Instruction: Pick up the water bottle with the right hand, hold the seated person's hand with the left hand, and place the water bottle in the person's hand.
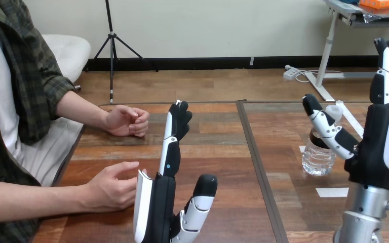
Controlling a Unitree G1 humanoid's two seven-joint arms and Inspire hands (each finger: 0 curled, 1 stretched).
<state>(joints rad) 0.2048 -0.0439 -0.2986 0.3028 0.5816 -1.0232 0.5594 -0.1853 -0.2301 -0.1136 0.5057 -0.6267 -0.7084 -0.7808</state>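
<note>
On the table (218,152), one water bottle (318,162) by the right hand (376,147)

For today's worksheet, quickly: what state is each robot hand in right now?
Left hand: open, holding nothing.
Right hand: open, beside the water bottle, not gripping it.

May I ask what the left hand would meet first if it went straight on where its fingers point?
Nothing, as far as I can see: the left hand points its straight fingers away across the table, with bare wood ahead. The person's farther hand lies left of that line, though depth is unclear.
</note>
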